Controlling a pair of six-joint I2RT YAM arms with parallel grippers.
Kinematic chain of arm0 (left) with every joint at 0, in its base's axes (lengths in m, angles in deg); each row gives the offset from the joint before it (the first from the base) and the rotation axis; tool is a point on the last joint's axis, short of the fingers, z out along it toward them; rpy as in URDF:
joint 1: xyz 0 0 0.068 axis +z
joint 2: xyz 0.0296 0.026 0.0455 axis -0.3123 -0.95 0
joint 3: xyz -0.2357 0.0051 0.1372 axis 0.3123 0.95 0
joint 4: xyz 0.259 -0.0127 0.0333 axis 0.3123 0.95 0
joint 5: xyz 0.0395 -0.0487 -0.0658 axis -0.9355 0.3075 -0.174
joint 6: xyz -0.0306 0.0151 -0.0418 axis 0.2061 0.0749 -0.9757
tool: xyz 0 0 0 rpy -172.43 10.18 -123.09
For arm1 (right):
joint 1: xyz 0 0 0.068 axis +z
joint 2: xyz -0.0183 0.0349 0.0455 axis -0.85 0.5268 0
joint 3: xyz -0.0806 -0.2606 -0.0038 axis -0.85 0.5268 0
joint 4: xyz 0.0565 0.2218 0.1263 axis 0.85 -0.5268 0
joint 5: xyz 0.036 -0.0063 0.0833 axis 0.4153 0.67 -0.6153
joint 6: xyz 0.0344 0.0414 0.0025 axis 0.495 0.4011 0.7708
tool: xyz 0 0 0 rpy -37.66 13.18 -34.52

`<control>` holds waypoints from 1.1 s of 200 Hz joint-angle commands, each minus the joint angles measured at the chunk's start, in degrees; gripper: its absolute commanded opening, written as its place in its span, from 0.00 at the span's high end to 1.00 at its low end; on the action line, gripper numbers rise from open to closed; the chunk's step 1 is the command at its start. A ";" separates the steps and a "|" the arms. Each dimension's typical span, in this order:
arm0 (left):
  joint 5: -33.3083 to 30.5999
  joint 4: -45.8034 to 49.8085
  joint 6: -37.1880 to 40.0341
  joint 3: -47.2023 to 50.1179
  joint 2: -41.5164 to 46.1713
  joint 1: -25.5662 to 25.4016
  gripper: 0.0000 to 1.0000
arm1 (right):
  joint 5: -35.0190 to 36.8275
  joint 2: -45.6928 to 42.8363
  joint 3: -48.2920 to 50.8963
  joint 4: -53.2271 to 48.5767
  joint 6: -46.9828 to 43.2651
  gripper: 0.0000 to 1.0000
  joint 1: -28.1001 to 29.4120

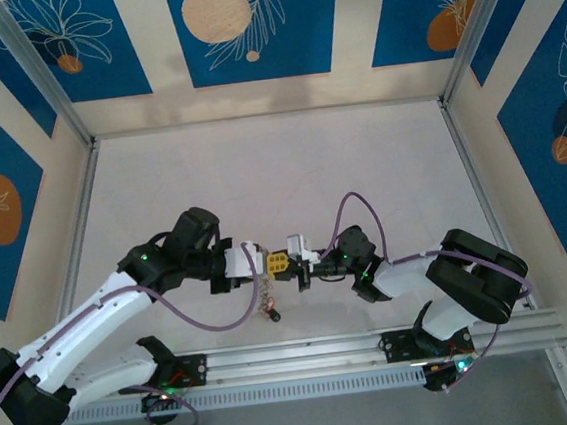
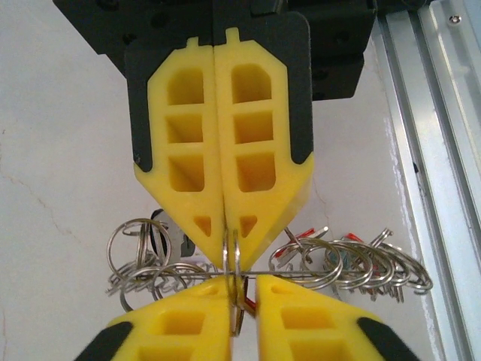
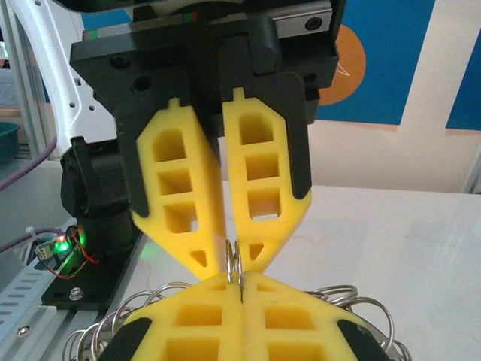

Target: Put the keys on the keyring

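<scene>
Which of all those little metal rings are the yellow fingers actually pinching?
The upright ring, seen edge-on in the middle, clamped by the right gripper. The other rings bunch to either side, outside the grip.

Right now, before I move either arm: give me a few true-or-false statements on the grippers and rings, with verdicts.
1. The left gripper and the right gripper pinch the same keyring. False: only the right gripper pinches it; the left is still slightly open.
2. The right gripper is wide open. False: it is shut on the keyring.
3. A bunch of rings spreads out beside the fingertips. True.
4. The grippers are far apart. False: they meet tip to tip.
5. Red pieces show among the bunch. True.
</scene>
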 commanded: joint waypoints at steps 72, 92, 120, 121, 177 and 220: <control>-3.76 9.09 1.17 -8.63 -6.49 1.12 1.00 | 2.55 -2.09 -0.77 -4.94 -6.08 0.87 0.10; -6.35 15.06 2.48 -13.10 -9.13 0.79 1.00 | 4.03 -2.71 -0.70 -7.05 -7.31 0.76 -0.49; -12.36 20.11 3.70 -16.68 -12.15 -1.17 1.00 | 4.00 -3.40 -1.34 -8.90 -7.08 0.69 -1.13; -12.58 20.22 3.73 -16.72 -12.26 -1.21 1.00 | 3.94 -3.46 -1.41 -9.01 -7.03 0.69 -1.13; -17.22 23.31 4.91 -19.80 -16.28 -4.99 1.00 | 3.31 -2.33 -3.22 -9.61 -4.14 0.66 -1.22; -16.92 23.80 4.73 -21.31 -17.78 -6.32 1.00 | 1.12 0.70 -3.76 -6.14 -0.76 0.67 -1.13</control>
